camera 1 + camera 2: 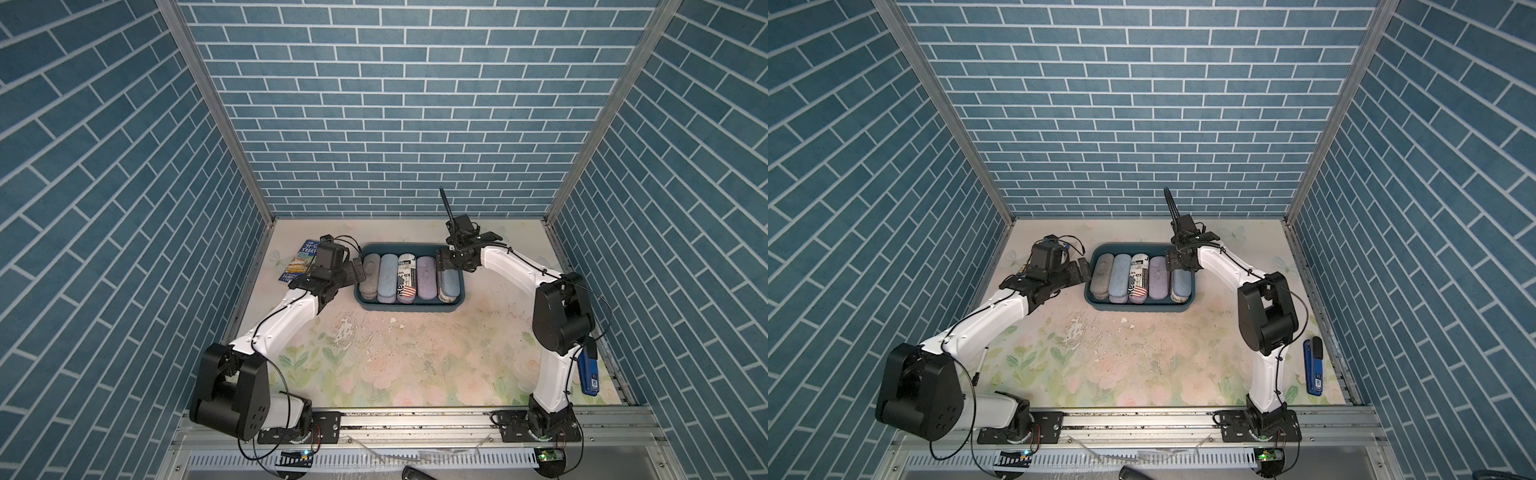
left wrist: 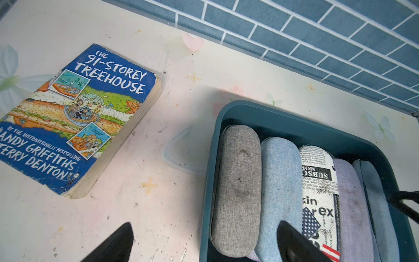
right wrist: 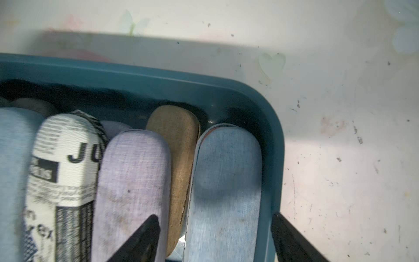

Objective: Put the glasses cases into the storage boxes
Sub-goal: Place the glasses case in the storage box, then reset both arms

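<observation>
Glasses cases [image 1: 409, 276] are lying packed abreast in the tub [image 3: 158, 77]. The right claw [image 3: 214, 217], jaws parted, is straddling the light blue case [image 3: 226, 181] by the end wall, seemingly releasing it; the left claw [image 2: 204, 223] is hovering wide open.

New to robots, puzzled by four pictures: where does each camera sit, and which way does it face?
Top view: high up, facing down at tub; left arm, right arm show.
Top view: alongside, same tub, same arms.
Left wrist: faces book, tub; left claw shows.
Right wrist: faces light blue case; right claw shows.
Shared: newspaper-print case, in all.
</observation>
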Motion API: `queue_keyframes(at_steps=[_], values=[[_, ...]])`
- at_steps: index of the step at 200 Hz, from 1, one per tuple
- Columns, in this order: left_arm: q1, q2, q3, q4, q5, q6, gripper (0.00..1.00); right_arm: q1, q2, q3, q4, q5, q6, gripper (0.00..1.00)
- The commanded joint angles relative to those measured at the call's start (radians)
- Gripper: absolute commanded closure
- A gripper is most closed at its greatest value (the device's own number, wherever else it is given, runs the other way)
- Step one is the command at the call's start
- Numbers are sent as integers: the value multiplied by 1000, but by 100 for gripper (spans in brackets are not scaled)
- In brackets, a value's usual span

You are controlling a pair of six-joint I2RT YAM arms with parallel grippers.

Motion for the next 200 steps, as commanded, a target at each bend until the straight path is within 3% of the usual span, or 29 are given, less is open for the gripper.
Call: queue_keyframes(at_steps=[1, 61, 118, 175, 200], values=[[29, -39, 5, -17, -40, 15, 0, -4, -139, -43, 74, -17, -32, 21], [134, -174, -166, 170, -211, 108, 0, -28, -444, -409, 386, 144, -95, 22], [207, -308, -394, 462, -345, 354, 1, -179, -663, -743, 576, 203, -43, 24], [234, -309, -558, 656, -299, 463, 0, -336, -770, -946, 676, 241, -39, 24], [251, -267, -627, 815, -255, 438, 0, -386, -778, -986, 721, 254, -60, 24]])
